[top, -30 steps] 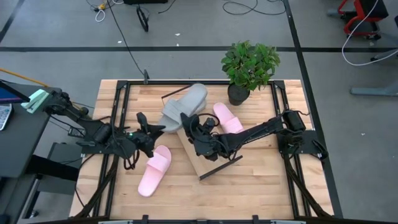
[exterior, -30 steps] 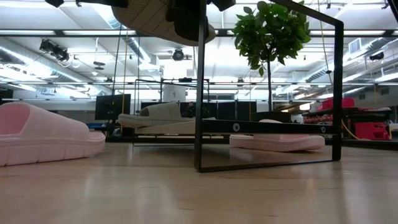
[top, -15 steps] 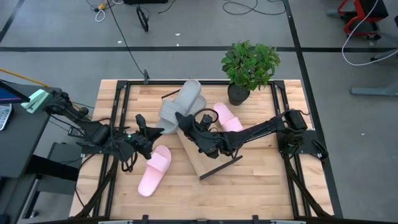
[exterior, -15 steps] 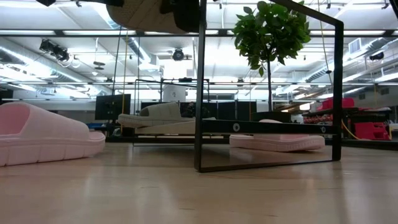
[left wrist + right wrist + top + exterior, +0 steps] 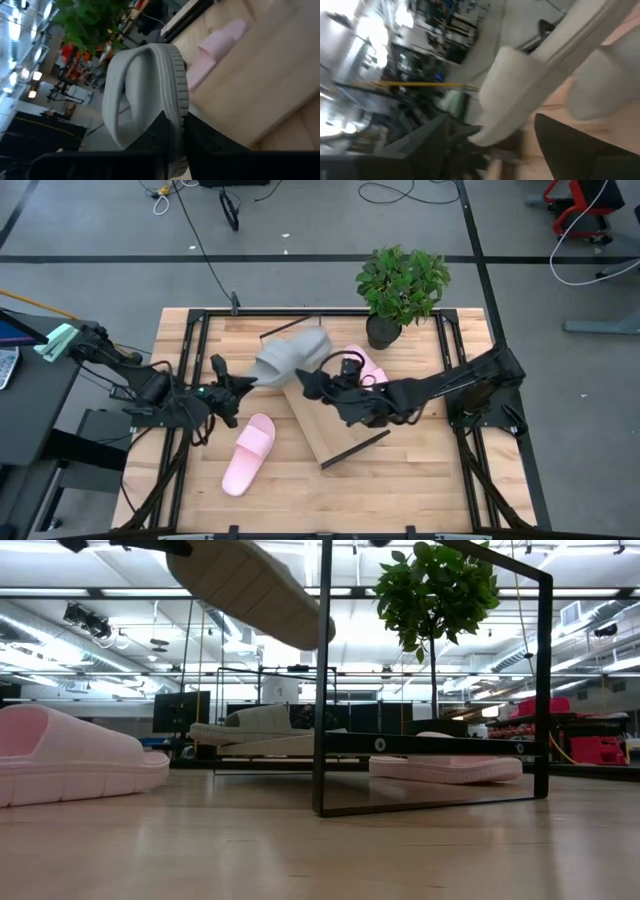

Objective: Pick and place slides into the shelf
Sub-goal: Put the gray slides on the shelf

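Note:
A grey slide (image 5: 290, 356) hangs in the air over the table's middle with my left gripper (image 5: 238, 384) shut on its left end; the low view shows its ribbed sole (image 5: 250, 585) tilted. My right gripper (image 5: 305, 380) stands open just to the right of this slide, apart from it as far as shows. The shelf (image 5: 325, 425) stands skewed at the middle on its black end frame (image 5: 323, 690). One pink slide (image 5: 248, 452) lies sole-down front left, another (image 5: 362, 362) by the plant. A second grey slide (image 5: 262, 726) lies on the shelf. My left gripper pinches one end of the grey slide's sole (image 5: 176, 107) between its two fingers, one finger (image 5: 156, 135) on the footbed side and one on the underside. It comes nearly level from the table's left. The slide is lifted clear and reaches out beyond the fingers toward the right.
A potted plant (image 5: 402, 285) stands at the far right of the slatted wooden table. Black rails (image 5: 190, 350) run along the table's left and right sides. Bare wood shows at the front right (image 5: 420, 480).
My right gripper has let go of the grey slide, risen and drawn back toward the table's right, rolling its wrist. The slide, held on by my left gripper alone, has swung about and its free end has dropped, so the sole tilts instead of lying level.

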Available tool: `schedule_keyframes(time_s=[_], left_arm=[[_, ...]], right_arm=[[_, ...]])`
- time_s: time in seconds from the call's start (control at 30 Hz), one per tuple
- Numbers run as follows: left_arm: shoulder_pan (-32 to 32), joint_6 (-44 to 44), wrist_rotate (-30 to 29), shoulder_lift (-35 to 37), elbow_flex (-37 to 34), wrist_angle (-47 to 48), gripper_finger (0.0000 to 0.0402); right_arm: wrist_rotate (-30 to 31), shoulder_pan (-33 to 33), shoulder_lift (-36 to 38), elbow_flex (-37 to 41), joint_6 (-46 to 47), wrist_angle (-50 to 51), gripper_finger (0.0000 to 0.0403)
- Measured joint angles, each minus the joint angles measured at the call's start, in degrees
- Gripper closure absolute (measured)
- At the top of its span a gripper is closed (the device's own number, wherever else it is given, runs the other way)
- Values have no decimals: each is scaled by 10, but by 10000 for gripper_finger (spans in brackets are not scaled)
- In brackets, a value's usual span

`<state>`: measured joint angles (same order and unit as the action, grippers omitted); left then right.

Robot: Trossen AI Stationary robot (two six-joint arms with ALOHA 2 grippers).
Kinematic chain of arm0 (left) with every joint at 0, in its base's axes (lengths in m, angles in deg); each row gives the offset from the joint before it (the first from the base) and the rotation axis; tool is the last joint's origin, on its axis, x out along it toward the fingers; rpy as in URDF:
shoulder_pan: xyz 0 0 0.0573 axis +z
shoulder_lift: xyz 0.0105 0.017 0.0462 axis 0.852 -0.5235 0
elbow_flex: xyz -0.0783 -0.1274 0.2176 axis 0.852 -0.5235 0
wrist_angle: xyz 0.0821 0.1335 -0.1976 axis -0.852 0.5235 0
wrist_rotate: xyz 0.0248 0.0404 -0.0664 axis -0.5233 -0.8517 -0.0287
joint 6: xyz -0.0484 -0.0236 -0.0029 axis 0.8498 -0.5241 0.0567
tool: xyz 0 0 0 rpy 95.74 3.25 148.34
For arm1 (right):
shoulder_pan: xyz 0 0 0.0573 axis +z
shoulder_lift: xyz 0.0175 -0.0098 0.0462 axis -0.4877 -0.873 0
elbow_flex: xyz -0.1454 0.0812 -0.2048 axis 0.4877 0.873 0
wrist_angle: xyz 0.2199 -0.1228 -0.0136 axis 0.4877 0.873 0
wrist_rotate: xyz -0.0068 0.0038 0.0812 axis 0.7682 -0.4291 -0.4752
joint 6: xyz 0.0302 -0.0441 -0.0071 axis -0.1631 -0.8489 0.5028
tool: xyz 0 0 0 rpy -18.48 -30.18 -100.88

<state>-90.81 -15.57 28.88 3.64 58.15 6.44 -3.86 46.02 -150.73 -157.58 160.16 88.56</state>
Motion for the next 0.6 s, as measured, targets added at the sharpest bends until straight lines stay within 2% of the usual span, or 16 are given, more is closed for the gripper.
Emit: schedule_keyframes(time_s=[0.13, 0.27, 0.4, 0.6], left_arm=[[-3, 30, 63, 2, 0, 22, 372], [-12, 28, 97, 1, 0, 19, 364], [-13, 12, 151, 1, 0, 12, 361], [-5, -3, 166, -29, 0, -10, 372]], right_arm=[[-9, 13, 36, 0, 8, 96, 87], [-2, 27, 67, 0, 9, 156, 87], [31, 32, 85, 0, 2, 183, 96], [43, 33, 92, 0, -14, 191, 106]])
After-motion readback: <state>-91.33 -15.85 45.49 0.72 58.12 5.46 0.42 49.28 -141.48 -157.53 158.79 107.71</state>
